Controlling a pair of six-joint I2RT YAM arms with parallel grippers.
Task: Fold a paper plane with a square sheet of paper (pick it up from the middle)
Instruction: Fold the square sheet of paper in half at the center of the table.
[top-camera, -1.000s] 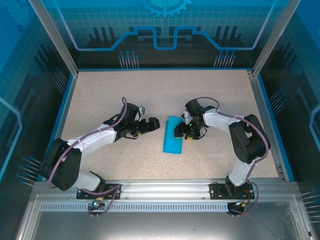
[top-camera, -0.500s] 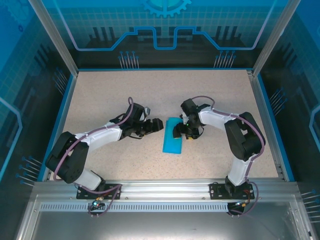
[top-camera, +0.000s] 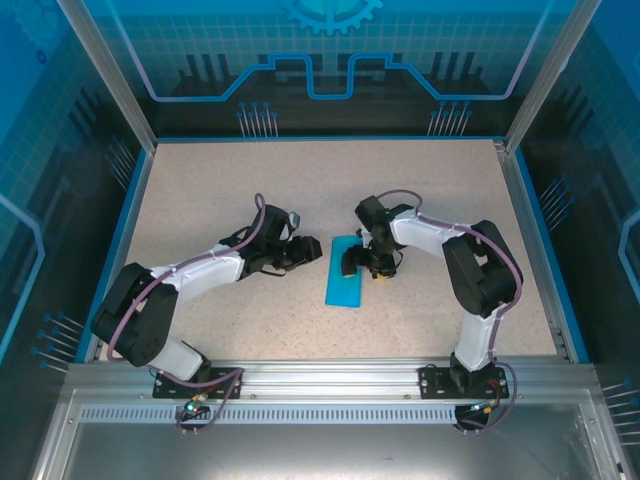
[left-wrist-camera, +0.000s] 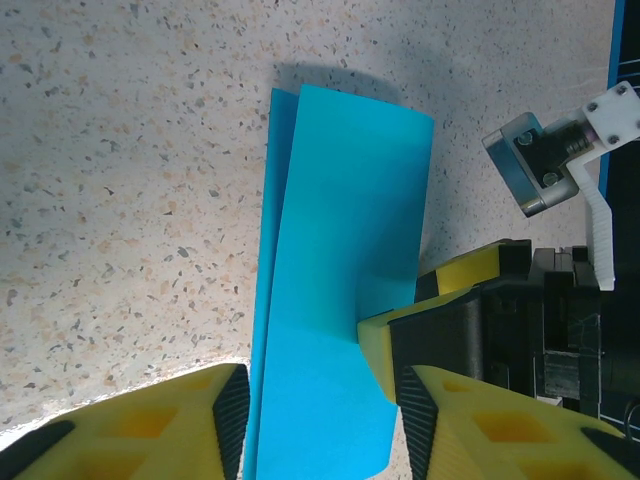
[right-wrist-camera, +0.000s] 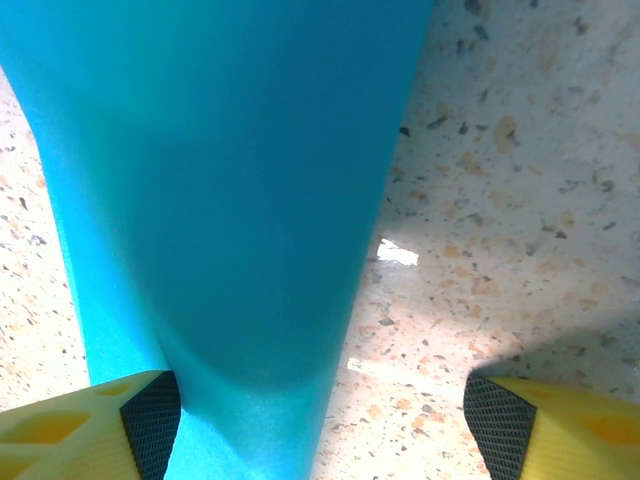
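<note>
The square sheet of paper (top-camera: 342, 285) lies folded into a cyan-blue rectangle on the speckled table. In the left wrist view the paper (left-wrist-camera: 340, 230) shows two layers, slightly offset along the left edge. My left gripper (top-camera: 312, 250) is at the paper's upper left corner. Its jaws (left-wrist-camera: 322, 425) stand open on either side of the paper's near end, close to both edges. My right gripper (top-camera: 352, 265) is over the paper's upper right part. It stands wide open (right-wrist-camera: 320, 420), with one yellow fingertip (left-wrist-camera: 385, 345) on the paper's right edge. The paper (right-wrist-camera: 220, 180) rises close to that camera.
The speckled table top (top-camera: 220, 190) has bare room on all sides of the paper. A blue rim (top-camera: 130, 215) and glass walls enclose it. An aluminium rail (top-camera: 320, 378) with the arm bases runs along the near edge.
My left gripper has moved right to the paper's corner and its jaws have narrowed. My right gripper has opened wider. The paper has stayed in place.
</note>
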